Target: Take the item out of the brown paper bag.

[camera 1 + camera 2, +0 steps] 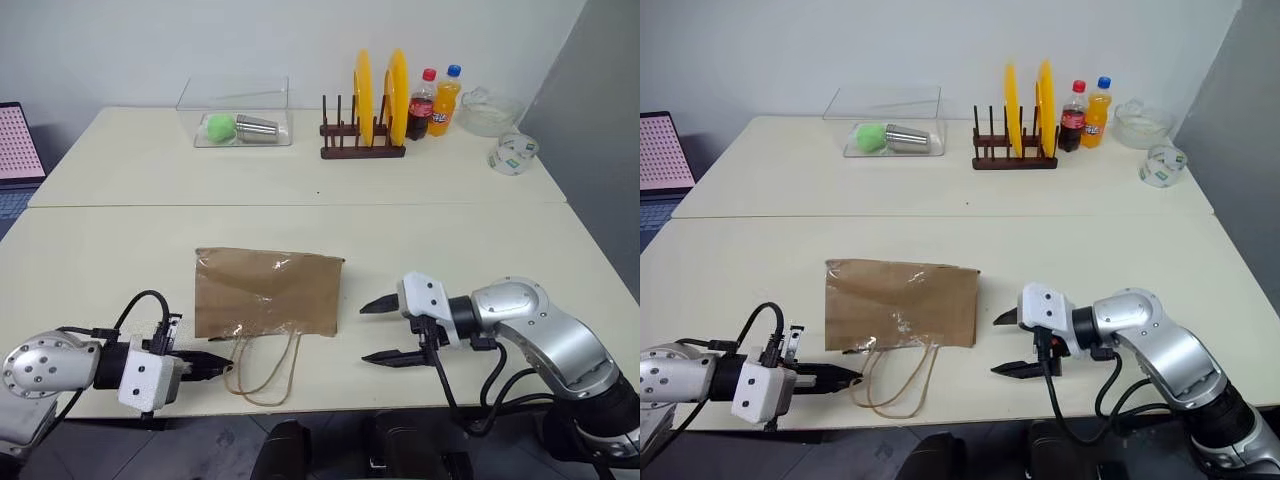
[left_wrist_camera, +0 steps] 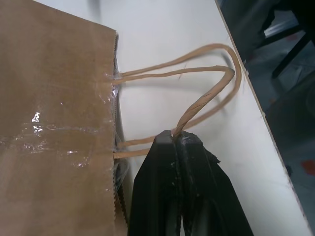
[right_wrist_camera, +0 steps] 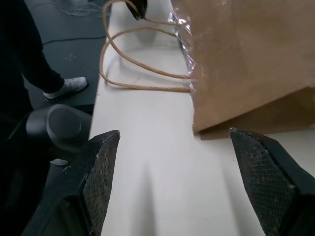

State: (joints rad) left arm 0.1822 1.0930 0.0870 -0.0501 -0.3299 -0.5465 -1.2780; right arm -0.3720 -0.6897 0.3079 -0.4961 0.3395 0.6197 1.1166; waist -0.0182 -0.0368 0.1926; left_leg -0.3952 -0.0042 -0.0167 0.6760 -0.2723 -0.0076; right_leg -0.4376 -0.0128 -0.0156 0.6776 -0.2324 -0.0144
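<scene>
The left claw (image 1: 222, 365) is pinched shut on one string handle (image 2: 206, 98) of the brown paper bag (image 1: 265, 292), which lies flat on the tabletop (image 1: 300, 220) with its mouth toward the near edge. To do this step well, I judge the handle should be lifted gently and steadily so the mouth opens without tearing the taped top, leaving room for the other arm to reach in. The right claw (image 1: 392, 332) hangs with its jaws wide apart and empty, just beside the bag's near right corner, not touching it. The item is hidden, presumably inside the bag.
</scene>
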